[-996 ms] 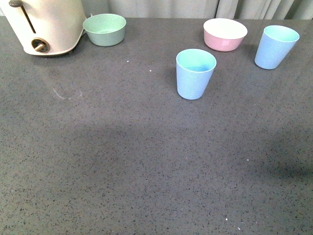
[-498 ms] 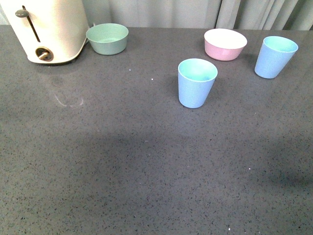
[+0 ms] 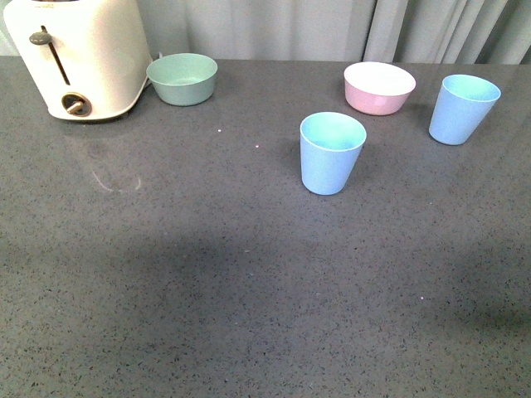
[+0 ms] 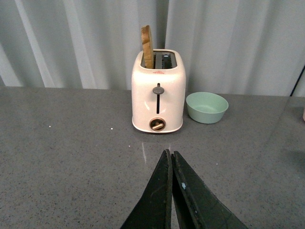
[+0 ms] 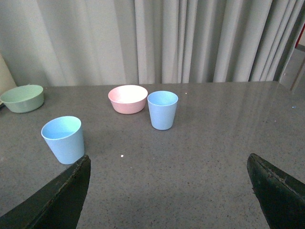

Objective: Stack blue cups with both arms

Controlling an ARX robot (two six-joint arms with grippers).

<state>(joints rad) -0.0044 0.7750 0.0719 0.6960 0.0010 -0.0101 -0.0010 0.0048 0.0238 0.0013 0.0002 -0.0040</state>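
Note:
Two light blue cups stand upright on the grey table. One cup [image 3: 331, 153] is mid-table, the other cup [image 3: 461, 109] is at the far right beside the pink bowl. Both show in the right wrist view, the near cup [image 5: 64, 139] and the far cup [image 5: 163, 110]. Neither arm shows in the front view. My left gripper [image 4: 170, 160] is shut and empty, pointing at the toaster. My right gripper [image 5: 169, 167] is wide open and empty, well short of both cups; the near cup sits just beyond one of its fingertips [image 5: 78, 169].
A cream toaster [image 3: 76, 58] with a slice in it stands at the back left, also in the left wrist view [image 4: 157, 98]. A pale green bowl [image 3: 182, 79] sits beside it. A pink bowl [image 3: 379, 87] sits between the cups. Grey curtains hang behind the table.
The front view has shifted: everything on the table sits lower in the picture than before, and more of the toaster and curtain shows. The cups have not moved relative to the bowls.

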